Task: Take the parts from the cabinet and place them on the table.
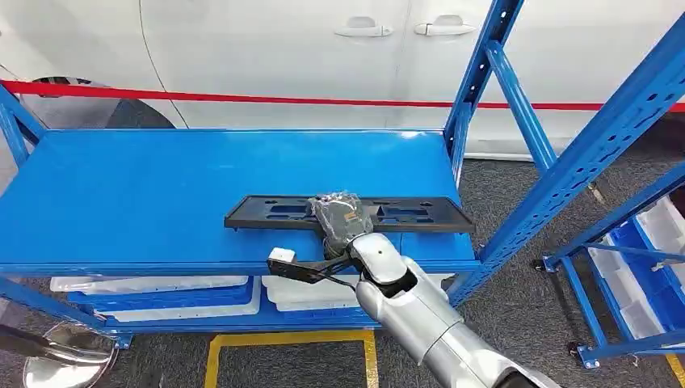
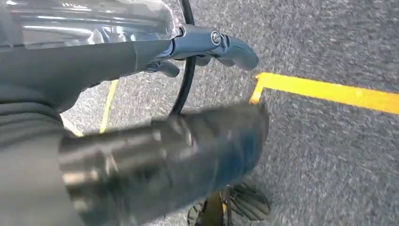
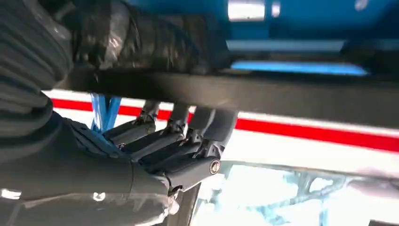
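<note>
A long black plastic part [image 1: 420, 215] lies across the front half of the blue cabinet shelf [image 1: 161, 186]. My right hand [image 1: 342, 218] reaches in from below and wraps over the part's middle. In the right wrist view the dark fingers [image 3: 179, 136] curl around the black part [image 3: 291, 94] with the thumb on its other side, so the hand grips it. I cannot tell if the part is raised off the shelf. My left hand [image 2: 141, 155] hangs low over the grey floor, holding nothing, its fingers [image 2: 226, 47] apart from the blurred thumb.
A slanted blue upright [image 1: 590, 153] and a brace [image 1: 476, 73] frame the shelf's right end. White trays [image 1: 153, 284] sit on the lower shelf. A second blue rack with bins [image 1: 646, 267] stands at the right. A white car [image 1: 323, 48] and red tape [image 1: 242, 99] lie behind.
</note>
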Robot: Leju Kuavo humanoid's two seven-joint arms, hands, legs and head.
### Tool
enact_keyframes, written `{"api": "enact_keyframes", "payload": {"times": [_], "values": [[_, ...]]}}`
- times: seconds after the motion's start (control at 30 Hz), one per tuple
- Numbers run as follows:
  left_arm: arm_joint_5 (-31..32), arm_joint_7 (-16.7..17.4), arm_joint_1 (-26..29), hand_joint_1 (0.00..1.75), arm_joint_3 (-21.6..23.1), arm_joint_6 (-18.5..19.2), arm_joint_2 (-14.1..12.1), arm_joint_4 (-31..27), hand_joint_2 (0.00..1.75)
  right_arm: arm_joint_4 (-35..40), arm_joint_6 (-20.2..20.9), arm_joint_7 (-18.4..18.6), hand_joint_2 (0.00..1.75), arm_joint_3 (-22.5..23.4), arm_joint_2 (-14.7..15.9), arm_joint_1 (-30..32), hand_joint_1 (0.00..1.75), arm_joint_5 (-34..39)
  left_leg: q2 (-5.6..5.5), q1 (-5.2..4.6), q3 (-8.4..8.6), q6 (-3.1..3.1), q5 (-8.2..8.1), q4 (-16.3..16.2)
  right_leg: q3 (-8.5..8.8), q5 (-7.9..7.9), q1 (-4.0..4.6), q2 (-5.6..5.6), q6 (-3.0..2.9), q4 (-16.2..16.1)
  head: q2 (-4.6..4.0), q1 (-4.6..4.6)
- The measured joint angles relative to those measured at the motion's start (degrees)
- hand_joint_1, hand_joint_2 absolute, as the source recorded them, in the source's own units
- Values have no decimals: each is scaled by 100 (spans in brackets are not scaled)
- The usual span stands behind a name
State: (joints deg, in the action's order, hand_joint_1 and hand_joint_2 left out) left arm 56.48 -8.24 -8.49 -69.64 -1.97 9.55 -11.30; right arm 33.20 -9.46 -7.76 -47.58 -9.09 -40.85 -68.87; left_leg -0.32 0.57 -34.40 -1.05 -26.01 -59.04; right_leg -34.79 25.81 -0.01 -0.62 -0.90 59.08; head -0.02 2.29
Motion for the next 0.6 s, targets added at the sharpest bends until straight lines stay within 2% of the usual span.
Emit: {"api": "enact_keyframes", "payload": {"times": [0.5, 0.6], "values": [[20, -81, -38, 0, 0, 96, 0, 0, 175, 339, -18, 11, 175, 0, 127, 9, 175, -35, 0, 0, 1, 0, 0, 0, 2, 0, -2, 0, 0, 0, 0, 0], [184, -287, -47, 0, 29, 66, 4, 0, 175, 412, -136, 59, 175, 0, 164, 60, 175, -74, 0, 0, 1, 0, 0, 0, 1, 0, -2, 1, 0, 0, 0, 0]]}}
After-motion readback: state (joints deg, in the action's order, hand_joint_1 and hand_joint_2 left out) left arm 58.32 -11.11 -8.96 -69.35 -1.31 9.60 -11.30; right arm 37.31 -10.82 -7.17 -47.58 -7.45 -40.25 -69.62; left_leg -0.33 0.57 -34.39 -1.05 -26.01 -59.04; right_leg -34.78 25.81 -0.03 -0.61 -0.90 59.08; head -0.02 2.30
